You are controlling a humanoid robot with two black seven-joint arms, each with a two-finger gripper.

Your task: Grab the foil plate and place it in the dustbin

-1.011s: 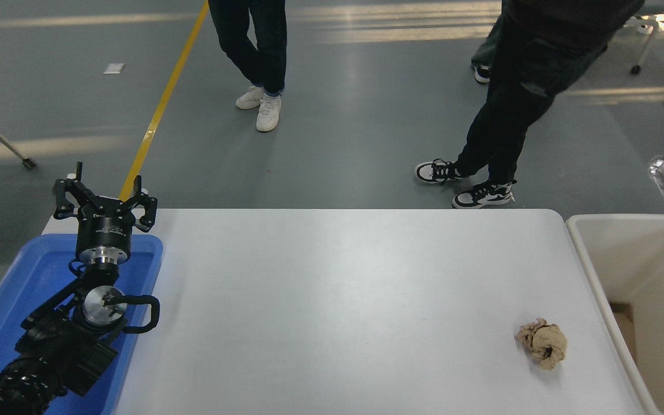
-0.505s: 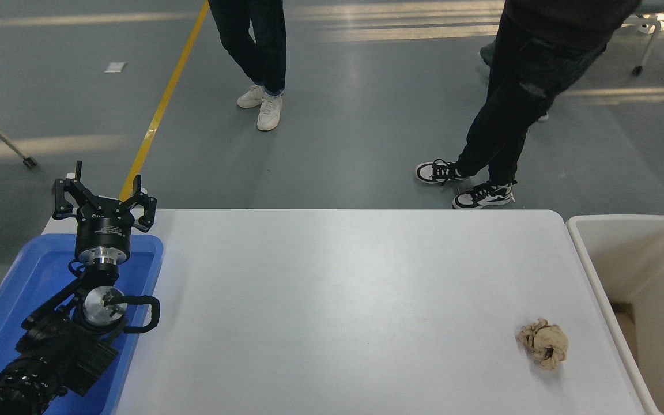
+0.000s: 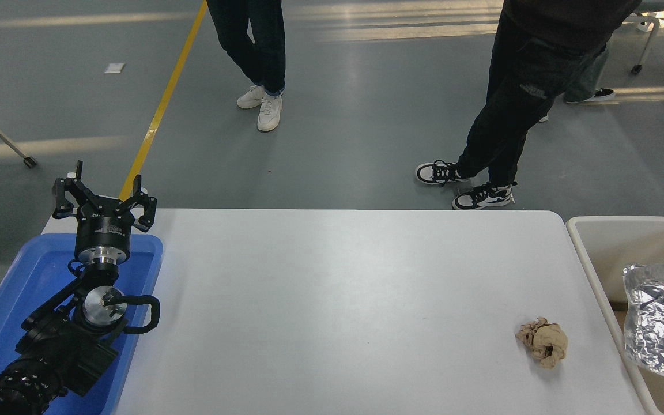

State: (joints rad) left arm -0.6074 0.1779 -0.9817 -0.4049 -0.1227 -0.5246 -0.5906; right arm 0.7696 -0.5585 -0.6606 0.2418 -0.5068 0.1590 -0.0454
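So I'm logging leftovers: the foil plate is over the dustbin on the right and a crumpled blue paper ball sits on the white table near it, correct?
Not quite: the paper ball is brown, not blue, as the head view shows. The rest holds: the foil plate is over the dustbin on the right, and the ball sits on the white table near it.

At the lower left of the frame, the left arm (image 3: 49, 340) is matte black with ribbed segments, a silver disc joint and a looping black cable. Its left gripper (image 3: 103, 199) has a black cylindrical base, a silver ring and angular black fingers.
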